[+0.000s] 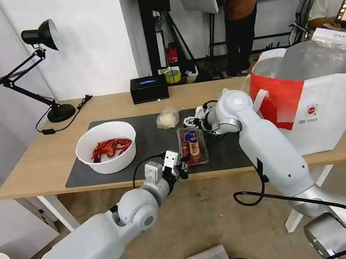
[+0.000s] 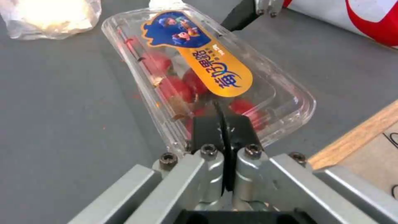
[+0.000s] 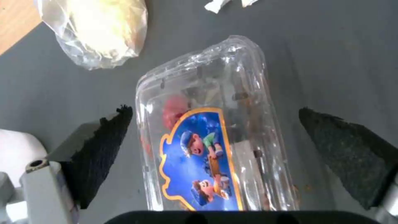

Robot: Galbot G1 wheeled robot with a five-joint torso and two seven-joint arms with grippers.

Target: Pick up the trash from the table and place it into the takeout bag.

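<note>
The long light-wood table [image 1: 44, 156] carries a dark grey mat [image 1: 148, 142]. At its right end stands the large white takeout bag [image 1: 330, 110] with a red side panel. On the mat sit a white round bowl of red crayfish shells [image 1: 105, 147], a clear plastic clamshell [image 1: 192, 145] with an orange-and-blue cartoon label bearing Chinese characters, and a small clear knotted bag [image 1: 167, 117]. The left gripper [image 2: 226, 124] is pinched closed at the clamshell's near end; the right gripper [image 3: 215, 155] is spread wide over its far end.

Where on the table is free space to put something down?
Bare wood lies on the table between desk lamp and bowl. Crowded: the mat around the clamshell, where left gripper, right gripper and knotted bag meet.
</note>
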